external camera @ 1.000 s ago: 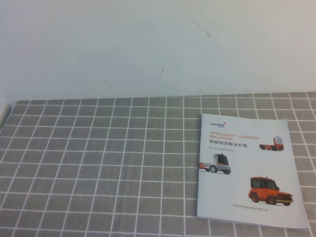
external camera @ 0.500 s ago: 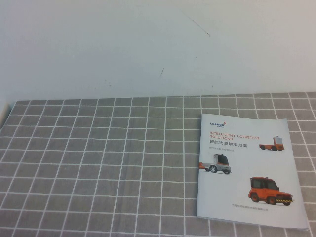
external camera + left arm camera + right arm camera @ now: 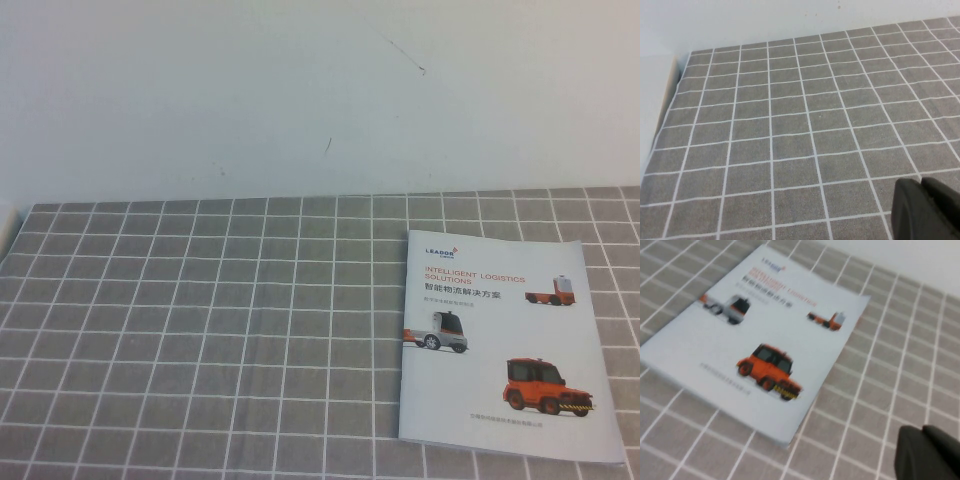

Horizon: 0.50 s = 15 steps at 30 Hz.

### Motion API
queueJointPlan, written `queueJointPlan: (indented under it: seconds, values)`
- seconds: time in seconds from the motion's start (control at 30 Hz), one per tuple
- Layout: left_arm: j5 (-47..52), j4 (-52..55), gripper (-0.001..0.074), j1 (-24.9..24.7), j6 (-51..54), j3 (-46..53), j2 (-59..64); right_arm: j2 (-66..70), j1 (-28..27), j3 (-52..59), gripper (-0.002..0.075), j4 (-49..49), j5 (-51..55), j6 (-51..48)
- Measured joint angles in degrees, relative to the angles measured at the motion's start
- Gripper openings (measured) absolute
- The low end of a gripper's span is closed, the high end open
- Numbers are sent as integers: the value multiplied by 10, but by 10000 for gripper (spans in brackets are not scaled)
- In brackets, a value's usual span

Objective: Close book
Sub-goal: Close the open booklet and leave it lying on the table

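A white book (image 3: 498, 345) lies flat and closed on the grey tiled cloth at the right, its cover showing orange vehicles and the title "Intelligent Logistics Solutions". The right wrist view shows the same book (image 3: 757, 340) lying flat. Neither arm appears in the high view. My right gripper (image 3: 927, 450) is shut and empty, hovering over bare tiles beside the book. My left gripper (image 3: 925, 202) is shut too, holding nothing, above tiles on the left part of the table.
The grey tiled cloth (image 3: 200, 330) covers the table up to a white wall (image 3: 300, 90) at the back. A pale edge (image 3: 655, 100) borders the cloth on the far left.
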Motion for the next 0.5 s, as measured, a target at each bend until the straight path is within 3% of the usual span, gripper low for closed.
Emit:
queueJointPlan:
  seconds: [0.2, 0.37, 0.5]
  values:
    - [0, 0, -3, 0, 1, 0, 0, -88, -47, 109, -1, -19, -146, -9]
    - [0, 0, -3, 0, 1, 0, 0, -129, -51, 215, -1, -19, -185, -7]
    - [0, 0, -3, 0, 1, 0, 0, -131, -51, 226, -2, -17, -191, 3]
